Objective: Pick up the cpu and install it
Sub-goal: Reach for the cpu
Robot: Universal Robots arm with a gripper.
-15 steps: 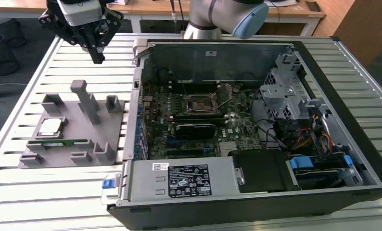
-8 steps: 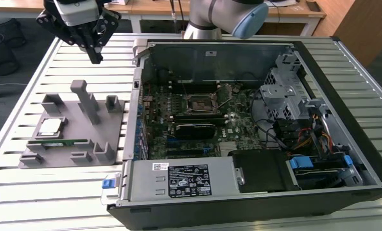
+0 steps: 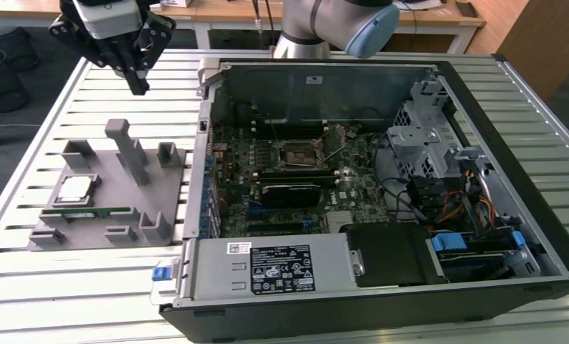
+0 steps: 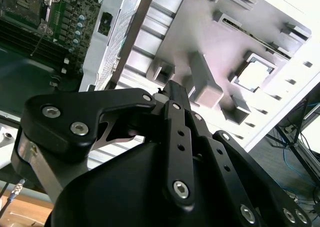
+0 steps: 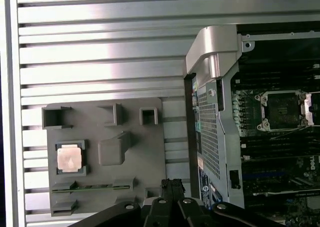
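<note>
Overhead, pincer (image 3: pixel 137 87), tips together & empty, hangs near grey jig (image 3: pixel 122 197); cpu (image 3: pixel 74 188) sits in jig pocket, PC case (image 3: pixel 323 63) beside jig.

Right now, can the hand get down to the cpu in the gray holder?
Probably yes. The cpu lies in its open pocket with nothing over it, and the hand hangs above the table near the holder. The tall post nearby may crowd it.

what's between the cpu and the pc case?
In the exterior view, the upright posts of the gray holder stand between the cpu and the case.
</note>
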